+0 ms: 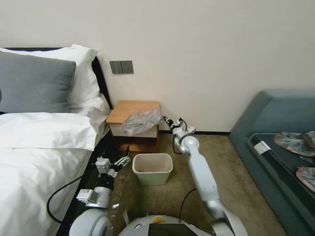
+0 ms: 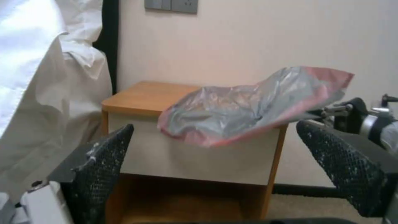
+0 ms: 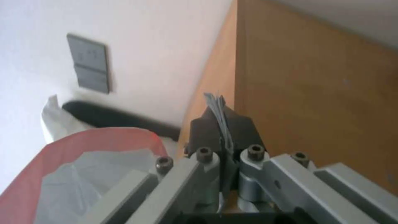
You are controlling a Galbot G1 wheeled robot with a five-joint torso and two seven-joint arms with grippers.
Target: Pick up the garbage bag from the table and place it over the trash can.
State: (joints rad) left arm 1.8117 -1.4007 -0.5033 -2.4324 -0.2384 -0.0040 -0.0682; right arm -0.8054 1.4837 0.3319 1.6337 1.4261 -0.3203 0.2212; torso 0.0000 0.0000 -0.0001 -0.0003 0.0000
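- Right gripper (image 1: 165,120) reaches, in the head view, to the right front corner of the table (image 1: 131,109), its fingers pinched on the corner of the garbage bag (image 1: 141,122); the bag hangs crumpled over the table's front edge and across the white drawer front, lifted at the held end. Below it on the carpet stands the trash can (image 1: 153,168), just in front of the table. Left gripper (image 1: 125,160) waits low beside the bed (image 1: 39,154), left of the trash can, fingers spread
- Left wrist view: the left gripper's two dark mesh fingers (image 2: 104,161) stand wide apart, holding nothing, pointing at the table (image 2: 145,98). The garbage bag (image 2: 248,107) drapes over its top and front, pinkish-red edge showing, one end raised toward the right gripper (image 2: 331,110), which seems to grip it there, though the contact is partly hidden
- Right wrist view: the right gripper's (image 3: 222,124) dark fingers are pressed together on a thin fold of film; more of the garbage bag (image 3: 83,174) billows beside it, next to the table's wooden side (image 3: 311,93)
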